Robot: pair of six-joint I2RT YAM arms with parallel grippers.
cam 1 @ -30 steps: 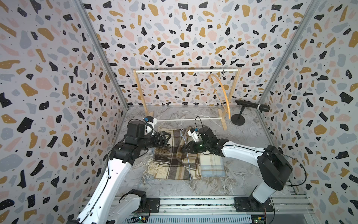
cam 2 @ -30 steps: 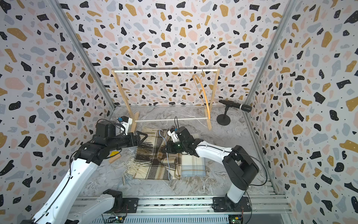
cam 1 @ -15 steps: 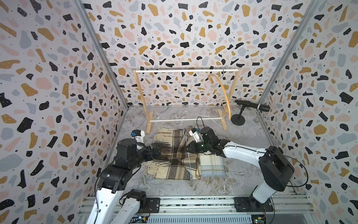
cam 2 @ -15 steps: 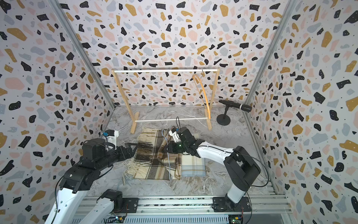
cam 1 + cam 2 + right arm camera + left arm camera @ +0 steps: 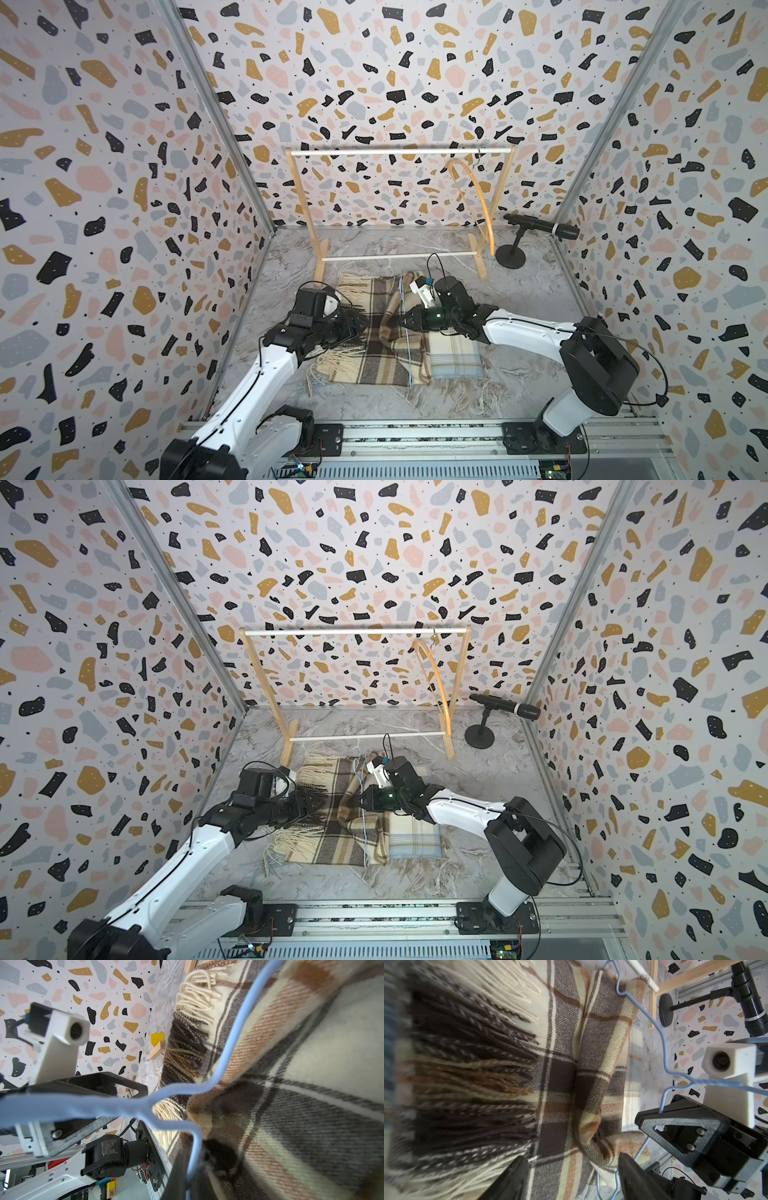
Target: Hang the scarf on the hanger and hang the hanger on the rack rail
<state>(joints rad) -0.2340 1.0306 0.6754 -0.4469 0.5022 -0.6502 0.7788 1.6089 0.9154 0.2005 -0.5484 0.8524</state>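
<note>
Left gripper [image 5: 571,1156] low, jaws spread over scarf [image 5: 374,353]; right gripper [image 5: 405,322] pinches blue hanger [image 5: 135,1103].

The scarf [image 5: 374,353] is coarse woven cloth, matt, with a twisted yarn fringe. The hanger [image 5: 231,1043] is thin, smooth, pale-blue coated wire. The rack [image 5: 305,208] is bare pale wood.

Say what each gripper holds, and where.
The right gripper is shut on the blue wire hanger, on a shoulder wire beside its neck. The left gripper is open over the scarf, holding nothing.
</note>
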